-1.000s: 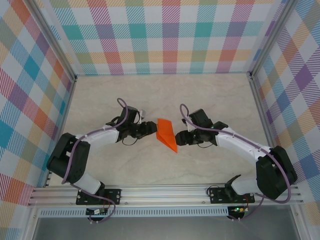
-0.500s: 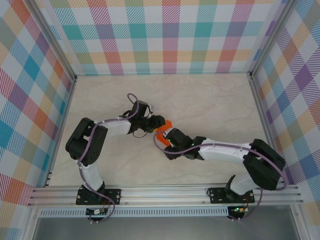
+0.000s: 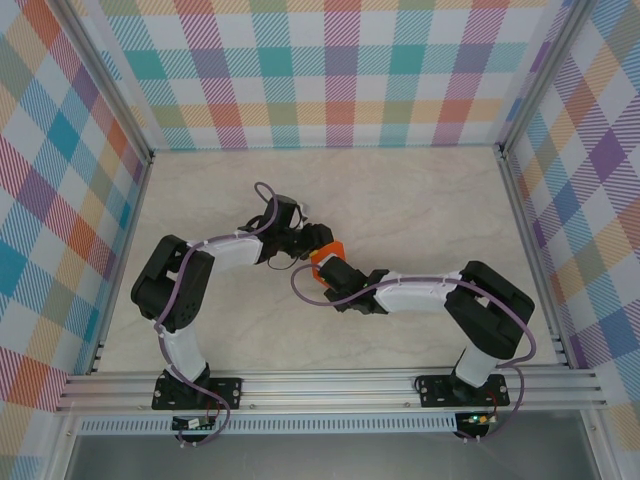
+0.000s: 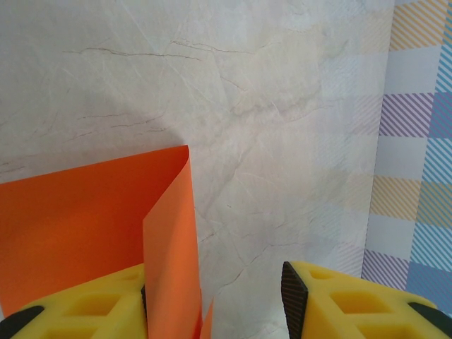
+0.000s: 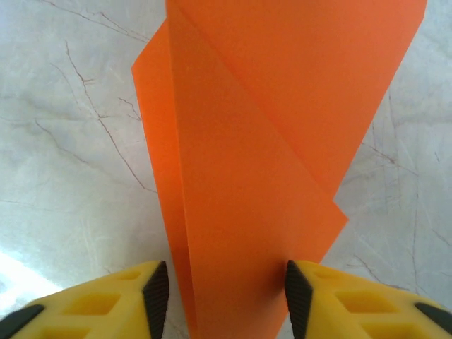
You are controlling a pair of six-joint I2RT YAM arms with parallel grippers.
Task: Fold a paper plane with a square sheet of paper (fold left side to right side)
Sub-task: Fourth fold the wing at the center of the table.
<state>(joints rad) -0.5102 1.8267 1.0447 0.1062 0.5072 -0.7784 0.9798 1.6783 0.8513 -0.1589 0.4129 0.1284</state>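
Seen from above, the folded bright orange paper sheet [image 3: 328,250] lies mid-way across the pale marbled bench [image 3: 420,200], with the left claw [image 3: 320,238] at its far edge and the right claw [image 3: 336,270] over its near end. At the left wrist, the left claw [image 4: 215,286] stands half-open and holds nothing; a raised flap leans on one pad only. At the right wrist, the right claw [image 5: 226,282] is half-open, straddling the sheet rather than pinching it. It is probably best to pin the sheet there and match the edges before creasing.

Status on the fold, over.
Left gripper open, paper against one finger. Right gripper astride paper, grip unclear. Nothing in the way.
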